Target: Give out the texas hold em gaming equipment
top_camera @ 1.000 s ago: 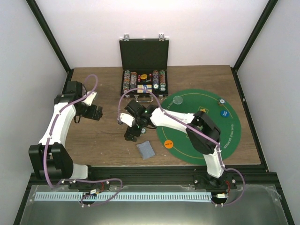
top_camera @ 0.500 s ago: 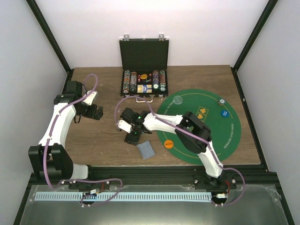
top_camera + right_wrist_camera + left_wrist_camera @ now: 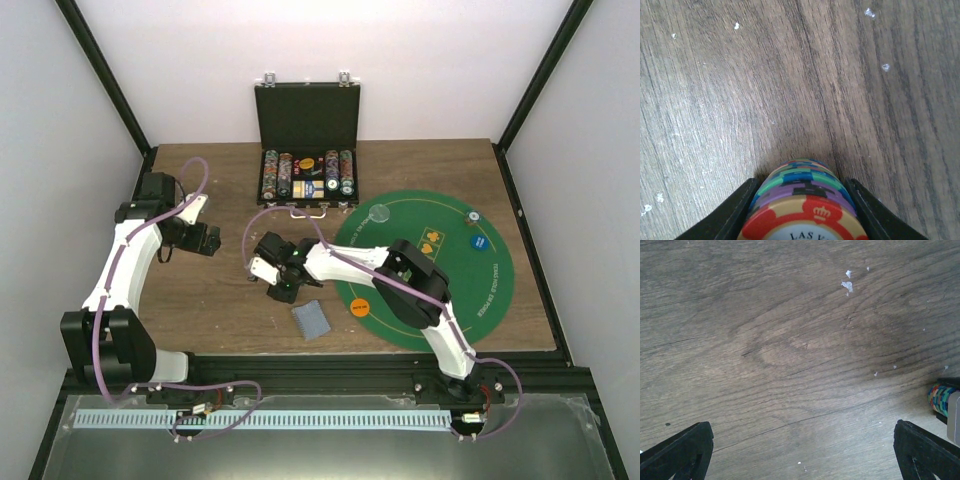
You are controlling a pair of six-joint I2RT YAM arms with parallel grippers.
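A stack of striped poker chips [image 3: 801, 186], red-and-cream one nearest the camera, stands on the wood between the fingers of my right gripper [image 3: 802, 202]. Both fingers press against its sides, so the gripper is shut on the stack. From above, that gripper [image 3: 283, 290] sits left of the green mat, and its body hides the chips. A small grey-blue cloth lies just in front of it. My left gripper [image 3: 802, 450] is open over bare wood at the left [image 3: 205, 240], holding nothing.
The black case [image 3: 307, 120] stands open at the back, with rows of chips [image 3: 306, 175] in it. On the round green mat [image 3: 440, 290] lie an orange disc [image 3: 360, 306], a blue disc [image 3: 480, 241] and a clear disc [image 3: 379, 212].
The right arm has moved down a little, and its jaws have closed in onto the chip stack. The left arm has not moved.
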